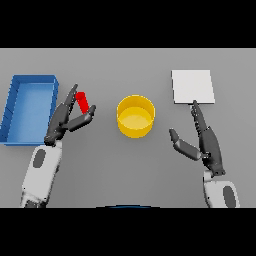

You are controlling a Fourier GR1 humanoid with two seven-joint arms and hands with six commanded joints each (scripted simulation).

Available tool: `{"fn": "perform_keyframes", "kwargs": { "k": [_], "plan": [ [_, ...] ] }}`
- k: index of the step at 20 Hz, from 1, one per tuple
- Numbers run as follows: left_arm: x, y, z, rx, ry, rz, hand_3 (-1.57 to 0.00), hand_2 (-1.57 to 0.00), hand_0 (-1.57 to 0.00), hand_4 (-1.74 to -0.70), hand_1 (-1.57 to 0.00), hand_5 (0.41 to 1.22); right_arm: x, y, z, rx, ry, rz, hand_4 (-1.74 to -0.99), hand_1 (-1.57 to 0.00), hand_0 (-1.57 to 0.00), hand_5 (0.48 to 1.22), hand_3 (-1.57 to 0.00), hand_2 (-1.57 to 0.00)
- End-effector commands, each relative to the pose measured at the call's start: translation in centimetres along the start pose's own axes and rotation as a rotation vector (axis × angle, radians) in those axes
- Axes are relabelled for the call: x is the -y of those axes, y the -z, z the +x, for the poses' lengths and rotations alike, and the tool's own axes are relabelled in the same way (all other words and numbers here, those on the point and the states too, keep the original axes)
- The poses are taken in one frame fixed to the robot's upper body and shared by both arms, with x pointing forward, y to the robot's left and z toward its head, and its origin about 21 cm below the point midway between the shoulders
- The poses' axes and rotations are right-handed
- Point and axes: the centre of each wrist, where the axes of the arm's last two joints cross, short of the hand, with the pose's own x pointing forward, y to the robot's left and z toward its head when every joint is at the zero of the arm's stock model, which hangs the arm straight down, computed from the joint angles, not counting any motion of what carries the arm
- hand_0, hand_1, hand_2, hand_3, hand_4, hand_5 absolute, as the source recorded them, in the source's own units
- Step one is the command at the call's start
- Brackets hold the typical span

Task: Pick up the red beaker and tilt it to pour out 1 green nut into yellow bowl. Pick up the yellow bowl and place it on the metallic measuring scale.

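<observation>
- Now the left hand (64, 119) has its fingers and thumb spread, the red beaker (83, 102) in the gap between them, not clasped.
- Bowl (135, 116) sits to that hand's right.
- Right hand (206, 141) lies open, fingertips just below the scale (193, 86).
- Blue tray (27, 109) lies left of the left hand.

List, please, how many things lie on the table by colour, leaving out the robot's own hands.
Red: 1, the red beaker
Yellow: 1, the yellow bowl
Blue: 1, the blue tray
White-grey: 1, the measuring scale
Total: 4
</observation>
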Motion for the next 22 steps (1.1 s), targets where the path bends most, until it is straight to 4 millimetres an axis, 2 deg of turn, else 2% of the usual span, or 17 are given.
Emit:
{"fn": "perform_keyframes", "kwargs": {
  "k": [1,8,11,13,14,16,17,18,19,22],
  "plan": [
    [0.1,0.4,0.1,-0.004,0.014,-0.001,0.00,0.00,0.00,-1.20,0.00,0.657,0.1,0.1,0.1,0.003,-0.011,0.004,-1.227,0.00,0.00,0.630,0.00,0.00],
    [0.6,3.1,-0.1,-0.025,0.014,0.007,0.00,0.00,0.00,-1.22,0.00,0.678,0.4,-0.2,0.0,-0.009,-0.011,-0.002,-1.241,0.00,0.00,0.641,0.00,0.00],
    [1.3,3.9,-0.7,0.004,-0.048,0.021,0.00,0.00,0.00,-1.27,0.00,0.700,0.7,0.0,0.1,-0.021,-0.005,-0.012,-1.244,0.00,0.00,0.643,0.00,0.00],
    [1.5,4.1,-1.3,0.021,-0.085,0.029,0.00,-0.01,0.00,-1.30,0.00,0.719,0.1,-0.1,0.2,-0.014,-0.002,-0.012,-1.246,0.00,0.00,0.646,0.00,0.00],
    [1.5,4.4,-1.3,0.017,-0.102,0.035,-0.04,-0.05,0.00,-1.33,-0.01,0.738,0.6,0.2,0.2,-0.020,0.000,-0.020,-1.244,0.00,0.00,0.644,0.00,0.00],
    [2.2,4.8,-1.3,0.027,-0.122,0.052,-0.25,-0.29,-0.21,-1.40,-0.23,0.787,0.4,0.2,0.2,-0.016,-0.001,-0.019,-1.240,0.00,0.00,0.645,0.00,0.00],
    [2.5,5.0,-1.4,0.031,-0.116,0.071,-0.52,-0.46,-0.38,-1.41,-0.41,0.874,0.3,0.0,0.0,-0.014,-0.005,-0.014,-1.236,0.00,0.00,0.647,0.00,0.00],
    [2.7,5.0,-1.3,0.022,-0.100,0.094,-0.73,-0.66,-0.55,-1.47,-0.59,0.943,0.4,-0.2,-0.1,-0.012,-0.002,-0.016,-1.237,0.00,0.00,0.648,0.00,0.00],
    [2.9,5.2,-1.1,0.022,-0.063,0.096,-0.88,-0.84,-0.76,-1.52,-0.78,0.999,0.3,-0.2,0.1,-0.006,0.009,-0.014,-1.239,0.00,0.00,0.648,0.00,0.00],
    [3.3,5.3,-1.0,0.059,-0.006,0.084,-1.11,-1.20,-1.15,-1.62,-1.17,1.107,0.5,0.2,0.5,-0.014,-0.006,-0.017,-1.241,0.00,0.00,0.650,0.00,0.00]
  ]
}}
